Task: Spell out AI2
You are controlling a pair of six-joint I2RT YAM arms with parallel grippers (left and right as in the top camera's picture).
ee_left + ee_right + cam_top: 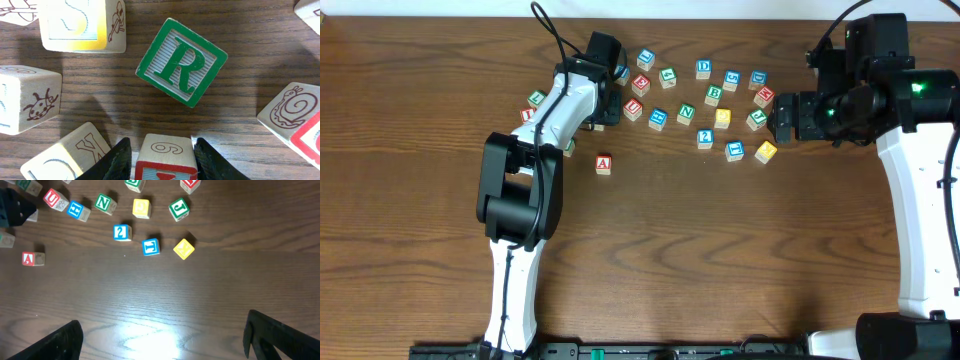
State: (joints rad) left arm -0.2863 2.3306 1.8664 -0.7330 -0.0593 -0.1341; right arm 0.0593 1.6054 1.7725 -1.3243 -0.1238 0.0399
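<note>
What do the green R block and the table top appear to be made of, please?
Green R block: apparently wood, with a pale bare side showing and the face painted green around a raised letter. Table top: dark wood grain with a soft sheen; solid wood, veneer or laminate, I cannot tell.

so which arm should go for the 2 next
Right. The right gripper is open and empty, and the 2 lies nearer its side; the left gripper straddles a red-edged block farther off.
</note>
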